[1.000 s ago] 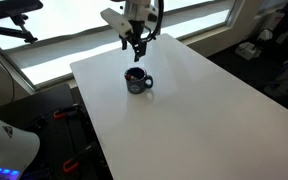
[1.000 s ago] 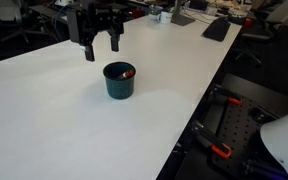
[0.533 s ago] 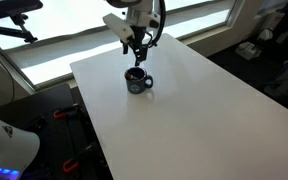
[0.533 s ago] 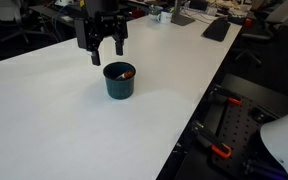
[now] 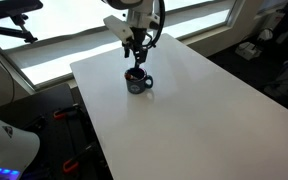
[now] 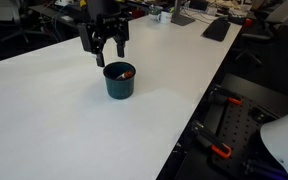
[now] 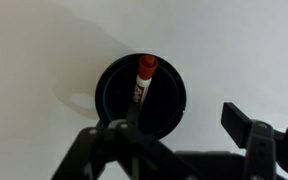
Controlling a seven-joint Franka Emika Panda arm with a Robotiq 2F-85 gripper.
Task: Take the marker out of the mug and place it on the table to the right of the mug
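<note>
The claw hangs apart just above the mug, where the marker leans against the rim. Descending off-centre, 1 finger could hit the rim and shove the mug across the surface, or pinch only the marker's tip.

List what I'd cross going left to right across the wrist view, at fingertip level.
gripper finger → marker, standing in the mug → other gripper finger
</note>
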